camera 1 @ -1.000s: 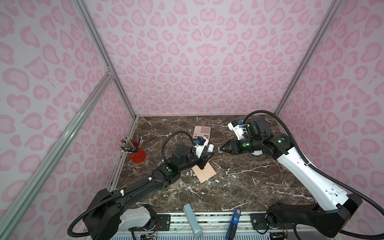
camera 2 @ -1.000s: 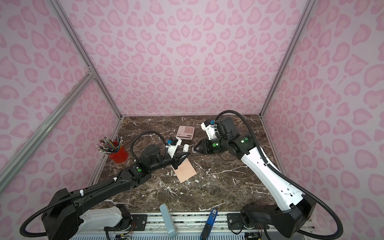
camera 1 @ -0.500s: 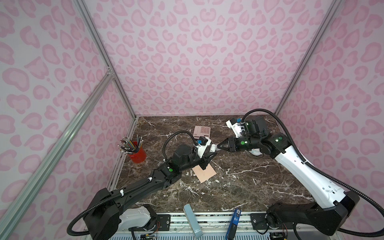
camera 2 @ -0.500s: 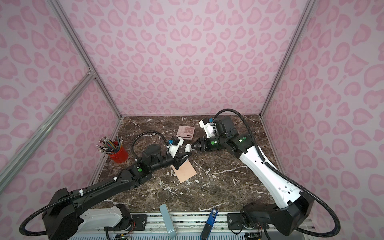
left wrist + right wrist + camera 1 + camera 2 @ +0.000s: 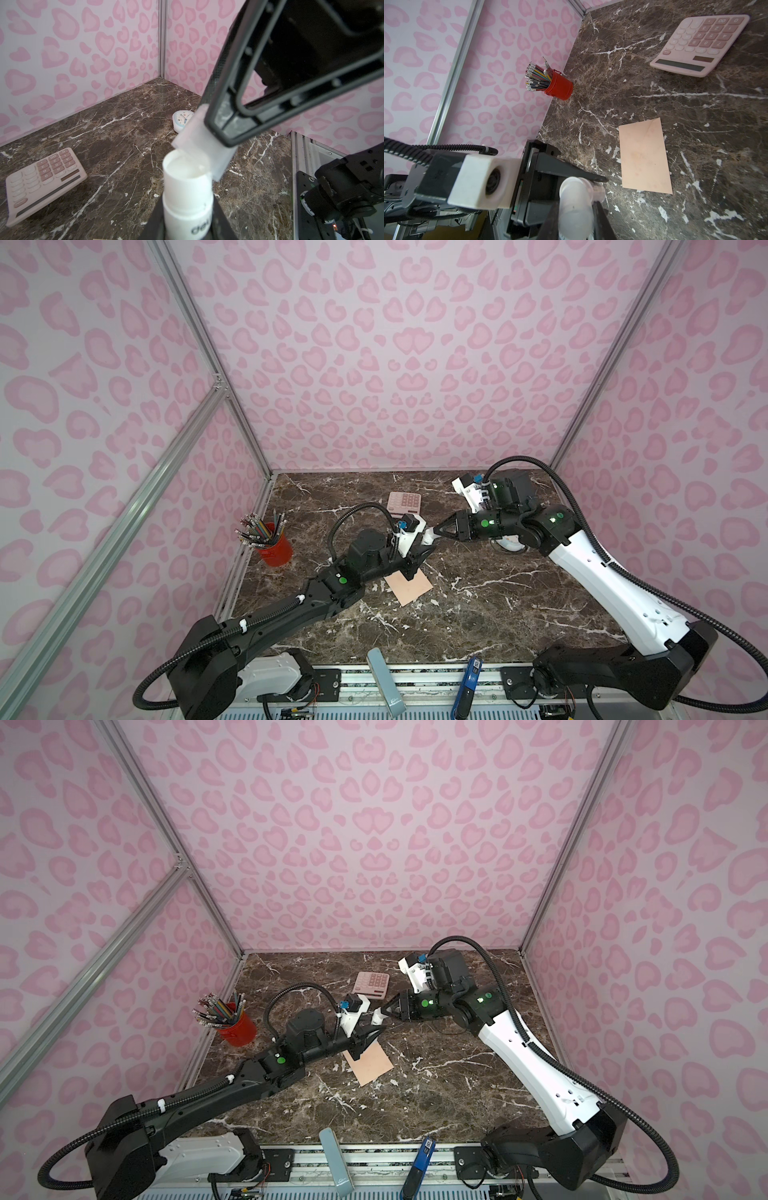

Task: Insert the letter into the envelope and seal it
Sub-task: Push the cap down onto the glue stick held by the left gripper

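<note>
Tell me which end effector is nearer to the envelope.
Left. The left end effector hangs at the envelope's far edge; the right end effector is farther back, toward the calculator.

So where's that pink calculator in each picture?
In both top views: the pink calculator lies on the table, far middle.
Left wrist view: well apart from the white clock.
Right wrist view: past the envelope.
Shared landmark: the red pencil cup, absent only from the left wrist view.

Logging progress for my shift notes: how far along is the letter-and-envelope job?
Looks done: no letter in view, and the envelope lies flat, flap not open. In hand: left gripper holds a glue stick, right gripper holds its cap at the tip. Left: whether the flap is glued cannot be told.
</note>
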